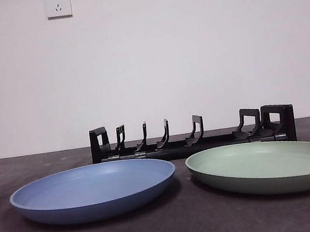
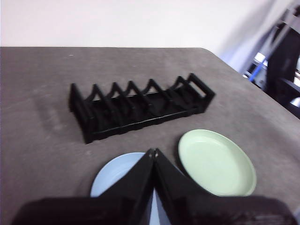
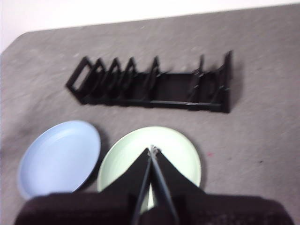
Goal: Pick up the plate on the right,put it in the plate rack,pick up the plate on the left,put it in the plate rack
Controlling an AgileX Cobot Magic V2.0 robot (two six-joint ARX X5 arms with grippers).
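A pale green plate [image 1: 267,164] lies flat on the right of the dark table, and a blue plate [image 1: 93,188] lies flat on the left. Behind them stands the black plate rack [image 1: 192,137], with nothing in its slots. My left gripper [image 2: 153,152] hangs shut high above the blue plate [image 2: 117,173], with the green plate [image 2: 216,161] and the rack [image 2: 140,105] beyond it. My right gripper [image 3: 152,149] is shut too, high over the green plate [image 3: 154,150], beside the blue plate [image 3: 60,155] and short of the rack [image 3: 154,86]. Neither gripper shows in the front view.
The grey table [image 1: 170,228] ends at a white wall with two sockets [image 1: 58,4]. Past the table's edge on the right, dark equipment [image 2: 283,61] stands in the left wrist view.
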